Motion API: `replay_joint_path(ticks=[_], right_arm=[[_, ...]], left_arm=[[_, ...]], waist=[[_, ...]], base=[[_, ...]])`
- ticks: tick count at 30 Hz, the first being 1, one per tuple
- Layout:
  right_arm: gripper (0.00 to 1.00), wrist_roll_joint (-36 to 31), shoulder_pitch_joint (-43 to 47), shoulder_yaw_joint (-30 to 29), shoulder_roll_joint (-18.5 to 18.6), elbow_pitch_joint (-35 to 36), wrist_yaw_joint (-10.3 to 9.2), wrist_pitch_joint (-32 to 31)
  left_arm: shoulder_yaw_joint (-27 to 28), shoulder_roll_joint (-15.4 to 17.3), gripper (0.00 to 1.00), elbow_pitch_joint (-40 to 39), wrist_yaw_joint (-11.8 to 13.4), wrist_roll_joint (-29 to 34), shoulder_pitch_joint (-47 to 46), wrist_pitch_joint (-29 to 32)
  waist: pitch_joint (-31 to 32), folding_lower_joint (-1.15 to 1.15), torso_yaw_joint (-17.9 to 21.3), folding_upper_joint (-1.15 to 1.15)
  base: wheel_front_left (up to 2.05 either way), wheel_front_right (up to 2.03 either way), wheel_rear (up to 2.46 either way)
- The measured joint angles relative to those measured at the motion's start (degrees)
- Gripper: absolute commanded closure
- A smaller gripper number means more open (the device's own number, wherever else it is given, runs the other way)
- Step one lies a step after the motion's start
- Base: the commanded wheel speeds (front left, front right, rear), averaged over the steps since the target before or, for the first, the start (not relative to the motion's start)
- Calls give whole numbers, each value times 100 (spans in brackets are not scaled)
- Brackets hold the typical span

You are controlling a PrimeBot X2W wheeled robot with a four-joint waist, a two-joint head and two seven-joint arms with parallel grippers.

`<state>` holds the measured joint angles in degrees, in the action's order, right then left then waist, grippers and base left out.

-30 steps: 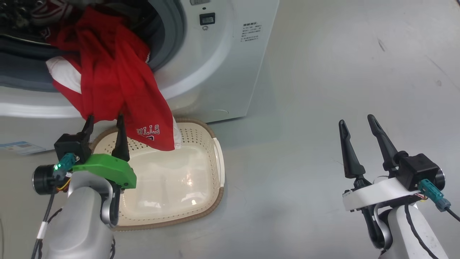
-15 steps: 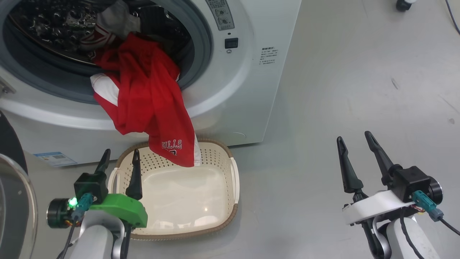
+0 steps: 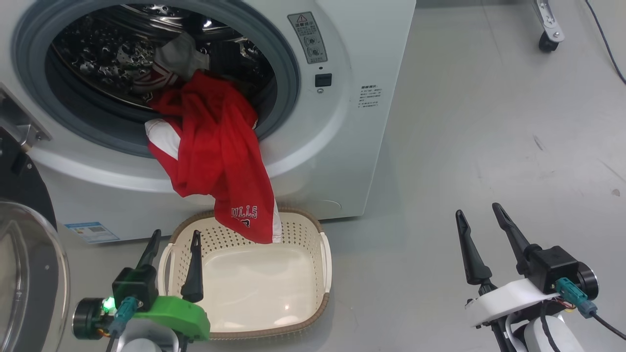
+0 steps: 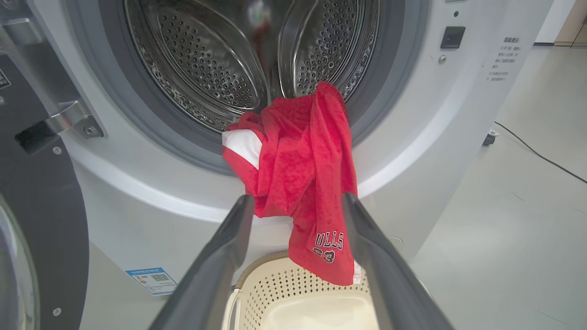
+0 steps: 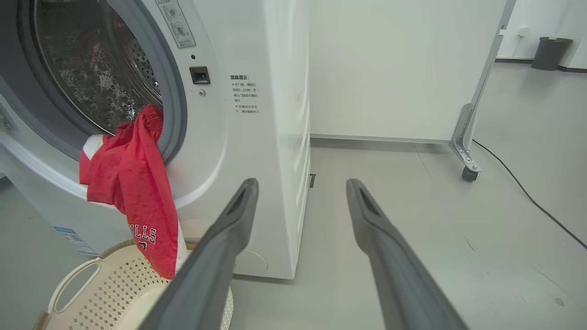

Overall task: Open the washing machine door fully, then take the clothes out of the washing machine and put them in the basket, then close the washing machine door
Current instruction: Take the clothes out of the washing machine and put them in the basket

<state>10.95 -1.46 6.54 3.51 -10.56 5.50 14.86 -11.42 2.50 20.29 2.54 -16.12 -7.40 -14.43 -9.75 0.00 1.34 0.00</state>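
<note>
A red sports jersey garment (image 3: 215, 151) with a white panel hangs out of the open mouth of a white front-loading washing machine (image 3: 342, 122), draped over the grey rubber gasket (image 3: 286, 83) and down the front of the machine. Its lower end, printed with white lettering, dangles just inside the far edge of a cream perforated basket (image 3: 320, 254) that stands on the floor right against the machine's base. Further in, on the steel perforated drum (image 3: 98, 54), lie a pale grey-white piece (image 3: 178, 54) and a red piece with white stripes (image 3: 156, 78). The washing machine door (image 3: 19, 195) is swung wide open to the left, its black rim and clear domed glass near the left edge of the head view. The basket holds nothing except the jersey's hanging tip. The left gripper (image 3: 176, 233) sits low at the near left, over the basket's left rim, its two dark fingers spread apart and empty, pointing toward the hanging jersey without touching it. The right gripper (image 3: 477, 210) waits well apart to the right above bare grey floor (image 3: 464, 122), fingers likewise spread and empty. A small blue label sticker (image 3: 92, 232) sits low on the machine's front, left of the basket. At the far right stand a castor wheel (image 3: 547, 41) on a metal frame leg and a dark cable (image 3: 606, 39).
</note>
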Motion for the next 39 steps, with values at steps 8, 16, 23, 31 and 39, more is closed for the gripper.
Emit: replay_joint_path(ticks=[8, 16, 23, 31, 39], right_arm=[[0, 0, 86, 36, -7, -10, 0, 0], [0, 0, 92, 52, -9, 2, 0, 0], [0, 0, 96, 71, -11, 12, 0, 0], [0, 0, 96, 125, -18, 33, 0, 0], [0, 0, 90, 198, -26, 62, 43, 0]], left_arm=[[-43, 2, 0, -314, 76, 8, 323, -1], [-87, 3, 0, -538, 129, 8, 453, -1], [-121, 3, 0, -751, 178, 9, 571, -1], [-143, 4, 0, -869, 214, -1, 620, 32], [-116, 7, 0, -860, 222, -8, 617, 197]], waist=[[120, 0, 24, 0], [116, 0, 40, 0], [87, 0, 50, 0], [44, 0, 82, 0], [-86, 0, 143, 0]], base=[[0, 0, 0], [0, 0, 0], [0, 0, 0], [0, 0, 0], [0, 0, 0]])
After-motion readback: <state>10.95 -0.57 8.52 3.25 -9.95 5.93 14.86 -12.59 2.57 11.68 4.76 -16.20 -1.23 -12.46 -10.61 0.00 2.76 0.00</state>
